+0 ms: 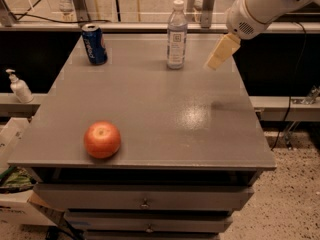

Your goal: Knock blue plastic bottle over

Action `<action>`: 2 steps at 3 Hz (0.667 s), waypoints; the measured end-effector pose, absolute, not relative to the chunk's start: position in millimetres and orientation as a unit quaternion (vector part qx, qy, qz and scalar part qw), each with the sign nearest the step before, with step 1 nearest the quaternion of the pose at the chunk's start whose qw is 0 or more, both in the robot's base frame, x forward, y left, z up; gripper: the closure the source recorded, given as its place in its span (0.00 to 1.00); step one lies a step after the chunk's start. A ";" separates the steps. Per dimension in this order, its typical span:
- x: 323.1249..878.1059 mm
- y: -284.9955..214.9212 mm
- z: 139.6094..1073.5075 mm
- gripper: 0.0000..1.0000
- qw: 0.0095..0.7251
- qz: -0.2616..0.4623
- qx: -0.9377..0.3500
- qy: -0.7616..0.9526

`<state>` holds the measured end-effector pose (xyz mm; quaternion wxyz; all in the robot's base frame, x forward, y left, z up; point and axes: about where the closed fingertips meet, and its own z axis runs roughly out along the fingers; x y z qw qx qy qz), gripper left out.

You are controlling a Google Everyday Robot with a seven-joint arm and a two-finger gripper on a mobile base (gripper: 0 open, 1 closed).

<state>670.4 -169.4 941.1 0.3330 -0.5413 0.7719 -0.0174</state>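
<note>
The blue plastic bottle [176, 34] stands upright at the back middle of the grey table [150, 109]. It is slim and clear, with a white cap and a white label. My gripper [222, 52] hangs above the table's back right part, to the right of the bottle and apart from it. Its cream fingers point down and to the left. The white arm comes in from the upper right corner.
A dark blue soda can [94, 44] stands at the back left. A red apple [102, 139] lies near the front left edge. A white pump dispenser [19, 86] stands on a ledge left of the table. Drawers [145, 203] sit below the tabletop.
</note>
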 end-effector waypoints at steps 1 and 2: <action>704.7 -152.5 941.2 0.00 0.362 0.022 -0.511 0.780; 732.1 -134.4 934.3 0.00 0.388 0.072 -0.480 0.783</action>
